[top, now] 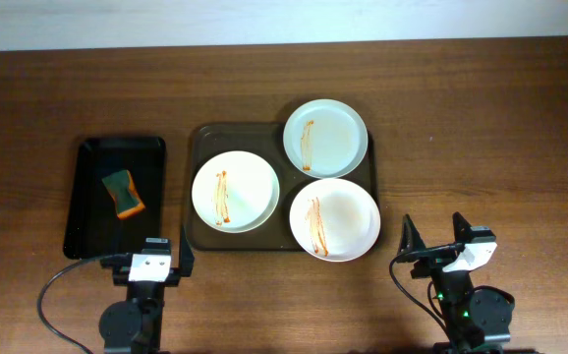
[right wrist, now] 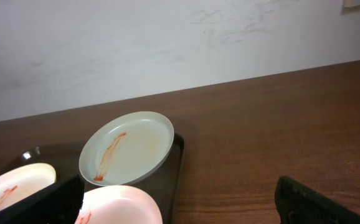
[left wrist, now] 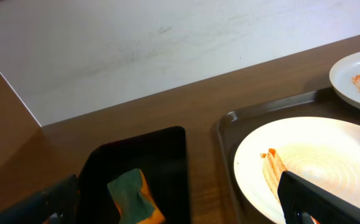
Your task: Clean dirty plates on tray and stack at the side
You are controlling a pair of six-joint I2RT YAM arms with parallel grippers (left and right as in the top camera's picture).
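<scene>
From overhead, the brown tray (top: pixel 264 138) lies in the middle of the wooden table (top: pixel 481 118) with all three plates on it, each streaked with orange-brown sauce. The left plate (top: pixel 235 191) sits inside the rim, the greenish plate (top: pixel 325 138) overhangs the far right corner, and the near-right plate (top: pixel 334 218) overhangs the near right corner. Just left of it, a black tray (top: pixel 92 162) holds a green-and-orange sponge (top: pixel 123 192). The left gripper (top: pixel 152 252) sits just in front of the black tray and the right gripper (top: pixel 433 234) is off the brown tray's near right corner. Both are clear of everything, jaws spread and holding nothing. The left wrist view shows its dark fingers (left wrist: pixel 320 199) wide apart at the bottom corners, with the sponge and the left plate's streak between them. The right wrist view likewise shows wide-set fingers (right wrist: pixel 37 199), with the greenish plate ahead resting on the brown tray's rim and the other two plates cut off at lower left.
</scene>
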